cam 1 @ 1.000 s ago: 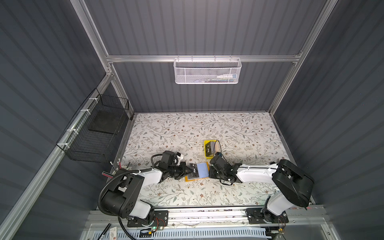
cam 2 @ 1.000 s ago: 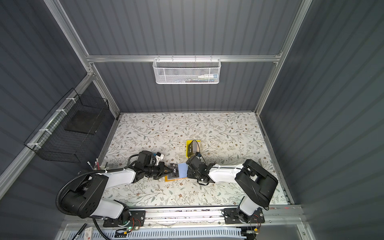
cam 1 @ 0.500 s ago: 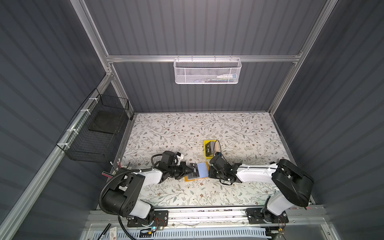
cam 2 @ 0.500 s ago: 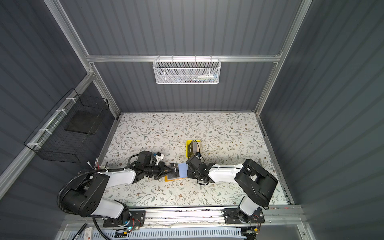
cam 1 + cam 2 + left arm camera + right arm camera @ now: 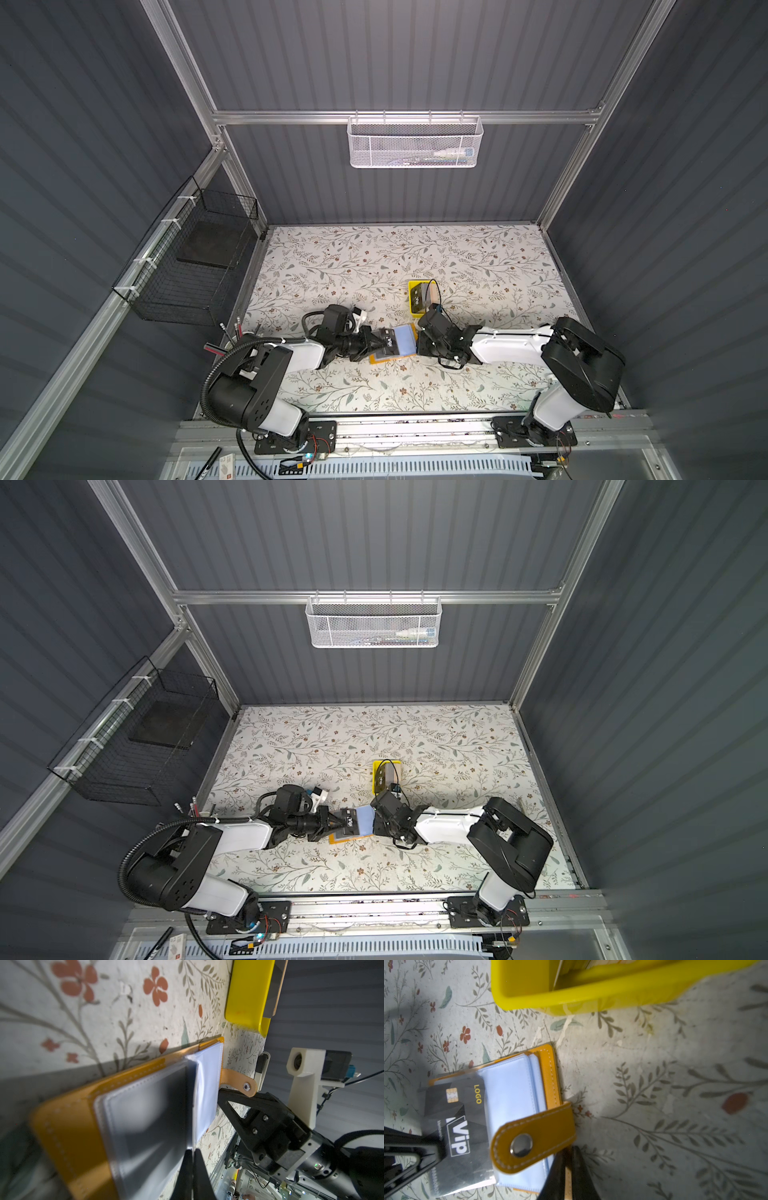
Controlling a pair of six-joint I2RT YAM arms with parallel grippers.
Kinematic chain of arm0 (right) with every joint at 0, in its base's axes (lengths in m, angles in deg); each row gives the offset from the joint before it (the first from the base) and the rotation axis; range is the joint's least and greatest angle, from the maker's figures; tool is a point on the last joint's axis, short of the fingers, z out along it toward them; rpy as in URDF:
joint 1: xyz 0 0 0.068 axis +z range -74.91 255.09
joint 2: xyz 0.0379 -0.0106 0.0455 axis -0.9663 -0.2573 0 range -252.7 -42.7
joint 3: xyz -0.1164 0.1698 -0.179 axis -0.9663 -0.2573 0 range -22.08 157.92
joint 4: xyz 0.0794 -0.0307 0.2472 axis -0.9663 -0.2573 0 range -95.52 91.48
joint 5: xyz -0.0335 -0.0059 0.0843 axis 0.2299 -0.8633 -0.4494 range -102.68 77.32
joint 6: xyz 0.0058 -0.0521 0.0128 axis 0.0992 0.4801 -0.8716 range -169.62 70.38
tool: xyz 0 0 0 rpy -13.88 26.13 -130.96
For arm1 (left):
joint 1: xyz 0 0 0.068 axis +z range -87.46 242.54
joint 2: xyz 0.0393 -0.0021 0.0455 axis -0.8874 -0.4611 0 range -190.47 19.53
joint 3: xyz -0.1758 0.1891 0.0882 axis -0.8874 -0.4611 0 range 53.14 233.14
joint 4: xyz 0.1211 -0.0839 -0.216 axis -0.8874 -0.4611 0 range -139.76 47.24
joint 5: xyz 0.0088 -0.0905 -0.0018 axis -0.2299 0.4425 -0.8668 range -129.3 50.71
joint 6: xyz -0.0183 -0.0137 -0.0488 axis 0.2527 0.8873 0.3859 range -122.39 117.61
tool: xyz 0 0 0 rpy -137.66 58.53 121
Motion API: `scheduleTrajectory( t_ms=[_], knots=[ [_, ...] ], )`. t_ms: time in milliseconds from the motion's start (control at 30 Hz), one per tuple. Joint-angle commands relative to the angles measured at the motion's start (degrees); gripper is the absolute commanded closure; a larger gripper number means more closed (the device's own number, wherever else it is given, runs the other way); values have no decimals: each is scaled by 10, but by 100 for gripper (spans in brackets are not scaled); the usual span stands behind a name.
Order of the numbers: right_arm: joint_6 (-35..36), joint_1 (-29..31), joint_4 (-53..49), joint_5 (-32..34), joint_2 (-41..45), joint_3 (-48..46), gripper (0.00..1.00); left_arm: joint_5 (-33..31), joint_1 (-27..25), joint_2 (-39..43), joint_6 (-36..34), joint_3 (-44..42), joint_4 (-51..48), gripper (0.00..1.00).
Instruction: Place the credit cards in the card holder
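Both are white shells with chunky black joints, left arm (image 5: 299, 357) and right arm (image 5: 511, 347) alike. Right gripper (image 5: 222, 1093): black triangular fingers (image 5: 234, 1109), silver screws (image 5: 265, 1118), white camera mount (image 5: 301, 1076) right behind it, thin black cables (image 5: 363, 1079).
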Motion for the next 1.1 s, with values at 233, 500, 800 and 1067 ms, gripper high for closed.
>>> scheduleTrajectory(
  t_ms=[233,500,800,1067],
  knots=[
    [4,4,-48,3,-23,-9,88,-25,2,8,51,-36,30,100],
    [3,4,-46,3,-23,-9,88,-37,1,17,75,-52,52,100],
    [2,5,-45,4,-23,-11,88,-53,-7,13,96,-62,74,100],
    [2,5,-46,4,-21,-11,88,-21,-16,-29,95,-54,125,100]
  ],
)
